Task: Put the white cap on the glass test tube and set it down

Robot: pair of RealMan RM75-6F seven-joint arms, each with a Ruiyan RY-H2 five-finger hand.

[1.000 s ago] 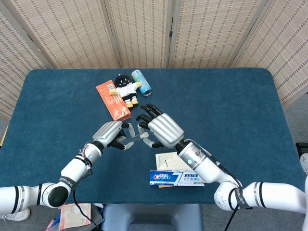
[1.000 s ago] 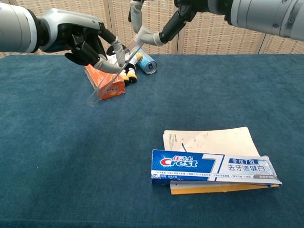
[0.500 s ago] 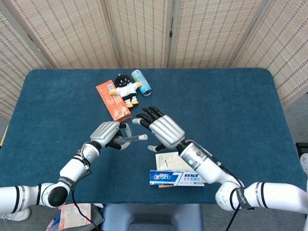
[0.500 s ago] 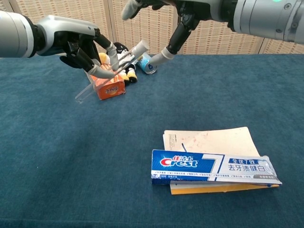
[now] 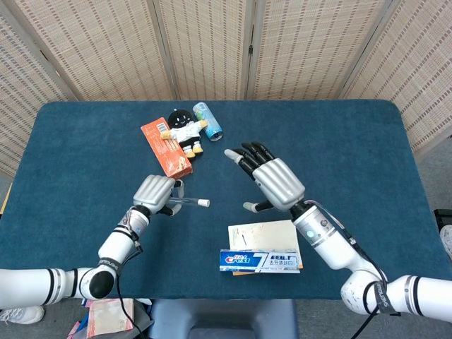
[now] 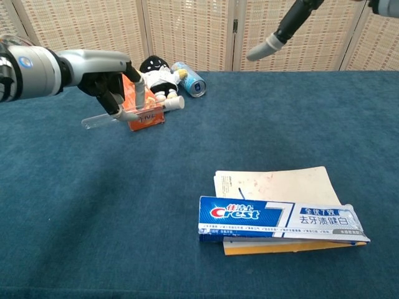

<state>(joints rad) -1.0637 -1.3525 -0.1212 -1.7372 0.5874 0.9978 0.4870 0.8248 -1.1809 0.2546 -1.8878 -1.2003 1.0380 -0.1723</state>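
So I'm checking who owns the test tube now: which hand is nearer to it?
Left. The left hand holds the capped test tube above the table. The right hand is open and empty, off to the tube's right, well clear of its white cap.

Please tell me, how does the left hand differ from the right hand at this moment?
The left hand grips the glass test tube with its white cap on; the right hand holds nothing. The left hand's fingers curl around the tube; the right hand's fingers are spread apart. The left hand is low near the table; the right hand is raised higher. Both are silver with dark fingers.
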